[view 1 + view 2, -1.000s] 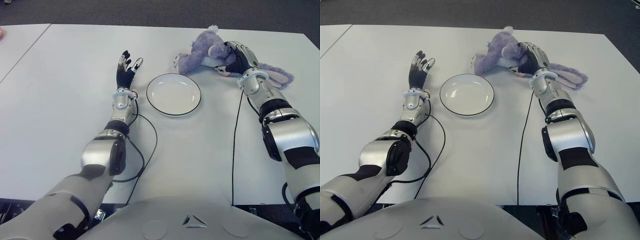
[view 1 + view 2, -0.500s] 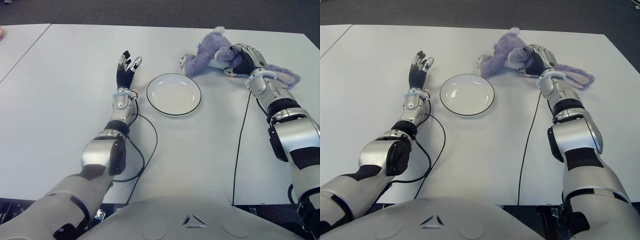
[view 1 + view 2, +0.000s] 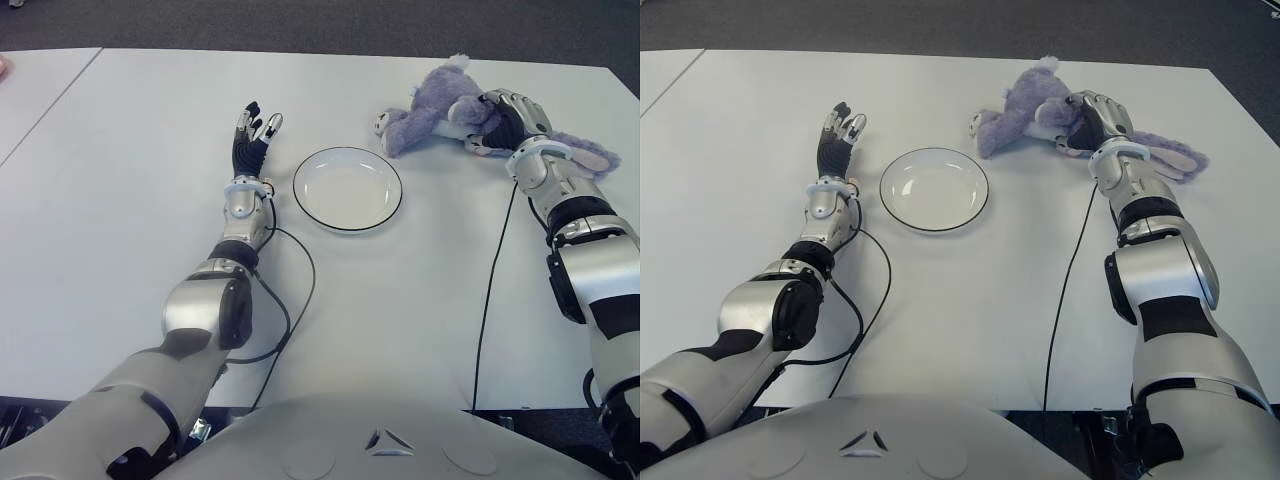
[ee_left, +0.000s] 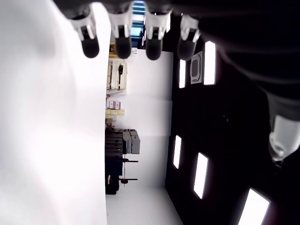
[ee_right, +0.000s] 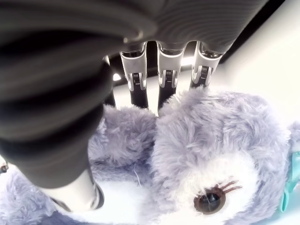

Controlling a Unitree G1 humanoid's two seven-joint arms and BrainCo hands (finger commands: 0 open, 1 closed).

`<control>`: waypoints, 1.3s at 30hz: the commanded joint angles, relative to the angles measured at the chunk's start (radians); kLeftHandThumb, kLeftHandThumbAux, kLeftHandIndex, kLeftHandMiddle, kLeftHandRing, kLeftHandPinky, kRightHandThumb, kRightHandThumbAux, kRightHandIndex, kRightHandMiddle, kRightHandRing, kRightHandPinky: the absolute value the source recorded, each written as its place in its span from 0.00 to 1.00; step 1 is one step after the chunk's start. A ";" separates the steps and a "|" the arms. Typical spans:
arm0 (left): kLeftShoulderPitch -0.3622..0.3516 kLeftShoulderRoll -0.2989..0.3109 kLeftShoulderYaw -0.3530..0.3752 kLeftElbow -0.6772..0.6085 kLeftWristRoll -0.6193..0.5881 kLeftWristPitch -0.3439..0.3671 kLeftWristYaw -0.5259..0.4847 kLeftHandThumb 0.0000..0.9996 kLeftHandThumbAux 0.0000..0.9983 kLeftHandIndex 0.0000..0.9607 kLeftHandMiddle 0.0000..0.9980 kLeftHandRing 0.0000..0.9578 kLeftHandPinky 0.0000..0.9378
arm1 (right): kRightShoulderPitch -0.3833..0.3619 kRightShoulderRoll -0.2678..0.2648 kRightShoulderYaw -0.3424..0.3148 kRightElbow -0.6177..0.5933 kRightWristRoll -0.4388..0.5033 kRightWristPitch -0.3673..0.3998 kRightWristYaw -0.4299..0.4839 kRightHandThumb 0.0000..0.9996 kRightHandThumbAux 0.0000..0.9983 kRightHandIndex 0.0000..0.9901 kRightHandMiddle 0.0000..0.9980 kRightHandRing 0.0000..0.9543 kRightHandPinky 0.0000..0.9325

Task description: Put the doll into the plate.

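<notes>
Doll [image 3: 440,118]: lay on the table [image 3: 120,200], beside the plate [image 3: 347,188], not in it yet.
Right hand [image 3: 505,118]: fingers still open around the doll, likely to lift it.
Left hand [image 3: 250,135]: fingers spread, holding nothing, left of the plate.

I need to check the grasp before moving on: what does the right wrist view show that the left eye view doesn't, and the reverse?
Only the right wrist view shows the fingers pressed into the doll's fur and its eye close up.

Only the left eye view shows the empty plate, the table, and the left hand, open, left of the plate.

Both show the right hand on the doll, which lies outside the plate.
</notes>
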 commanded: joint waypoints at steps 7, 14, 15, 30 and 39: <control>0.216 -0.039 0.036 0.143 -0.028 0.101 -0.017 0.00 0.50 0.11 0.08 0.07 0.07 | 0.091 0.088 -0.068 0.039 0.046 0.127 0.064 0.45 0.77 0.23 0.23 0.24 0.30; 0.221 -0.039 0.041 0.143 -0.030 0.105 -0.020 0.00 0.49 0.10 0.08 0.07 0.07 | 0.106 0.111 -0.098 0.035 0.061 0.120 0.045 0.57 0.74 0.25 0.30 0.32 0.39; 0.222 -0.040 0.041 0.142 -0.029 0.105 -0.018 0.00 0.49 0.10 0.07 0.07 0.07 | 0.108 0.117 -0.101 0.034 0.063 0.113 0.037 0.57 0.73 0.25 0.30 0.32 0.40; 0.223 -0.044 0.041 0.141 -0.022 0.093 -0.016 0.00 0.50 0.08 0.08 0.07 0.07 | 0.157 0.179 -0.141 0.023 0.096 0.036 -0.062 0.80 0.70 0.40 0.48 0.57 0.61; 0.214 -0.046 0.031 0.142 -0.005 0.122 0.012 0.00 0.52 0.09 0.09 0.08 0.08 | 0.173 0.190 -0.149 0.018 0.114 -0.020 -0.050 0.83 0.69 0.39 0.55 0.71 0.75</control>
